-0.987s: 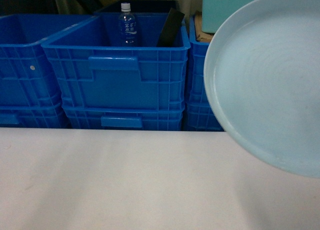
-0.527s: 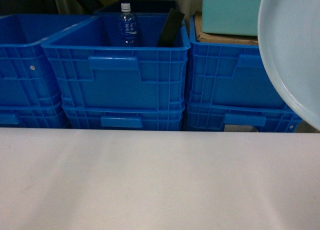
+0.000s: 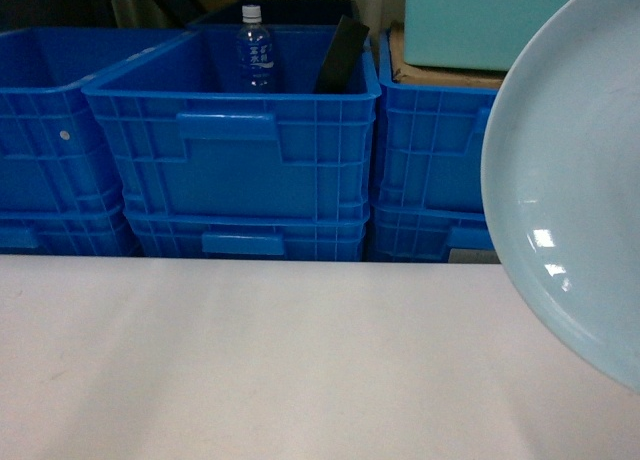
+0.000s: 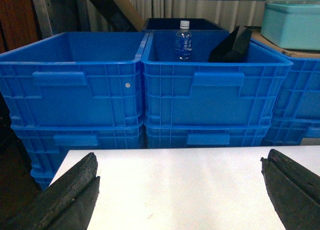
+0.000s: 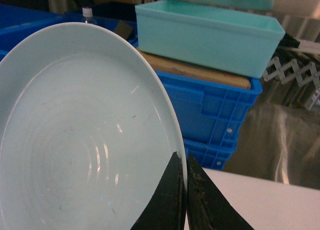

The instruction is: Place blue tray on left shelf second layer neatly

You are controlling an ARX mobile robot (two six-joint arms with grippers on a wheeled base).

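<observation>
The blue tray (image 3: pixel 570 210) is a pale, glossy round dish held up on edge at the right of the head view, its hollow side facing the camera. In the right wrist view the blue tray (image 5: pixel 85 135) fills the left half, and my right gripper (image 5: pixel 184 162) is shut on its rim, one black finger on each face. My left gripper (image 4: pixel 180 159) is held open and level, well above the white table (image 4: pixel 180 190), its black fingers (image 4: pixel 75 190) far apart with nothing between them. I cannot make out the left shelf in these views.
Stacked dark-blue ribbed crates (image 3: pixel 230 150) line the table's far edge. The middle crate holds a water bottle (image 3: pixel 255 50) and a black slab (image 3: pixel 340 55). A teal box (image 5: pixel 205 32) sits on cardboard on the right crates. The white table (image 3: pixel 250 360) spans the foreground.
The blue tray swung right in the head view, then came partly back left and lower, and now shows bright glints on its face. Crates and table have not moved.
</observation>
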